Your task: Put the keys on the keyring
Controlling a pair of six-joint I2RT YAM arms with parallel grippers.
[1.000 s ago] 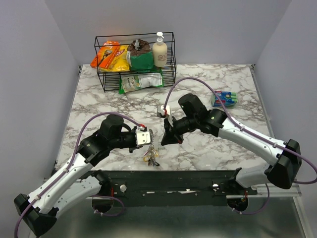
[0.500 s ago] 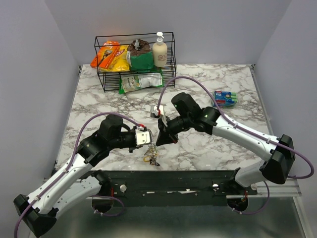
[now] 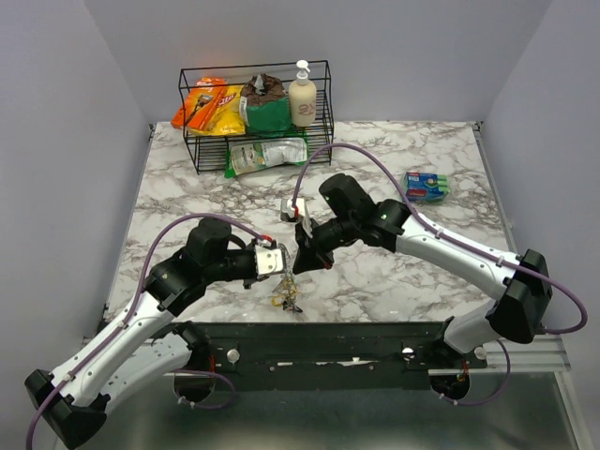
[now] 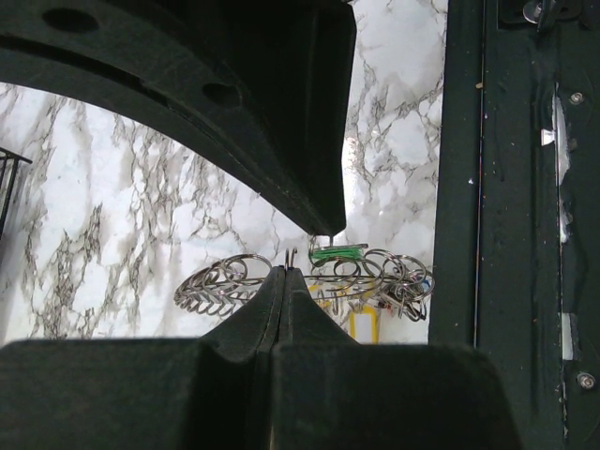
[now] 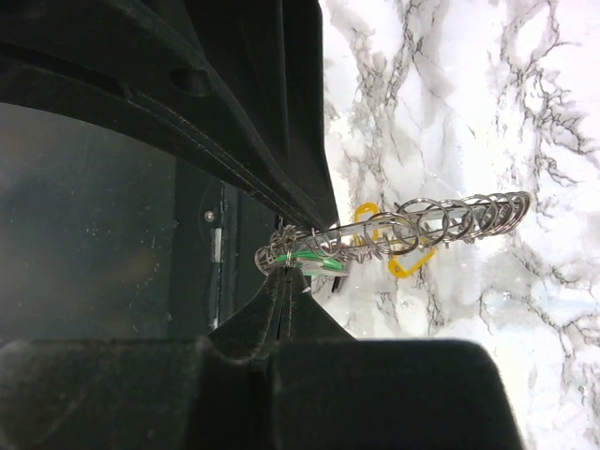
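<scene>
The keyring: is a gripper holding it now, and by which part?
Only the left gripper pinches the keyring rim, near the middle; the right gripper holds the green key against it.

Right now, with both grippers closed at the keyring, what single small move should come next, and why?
Probably the right gripper should nudge the green key a little further along the keyring, the left gripper holding steady. Both are shut at the ring; the green key sits at the right gripper's tip, beside the left gripper's pinch, and yellow-headed keys hang below it.
</scene>
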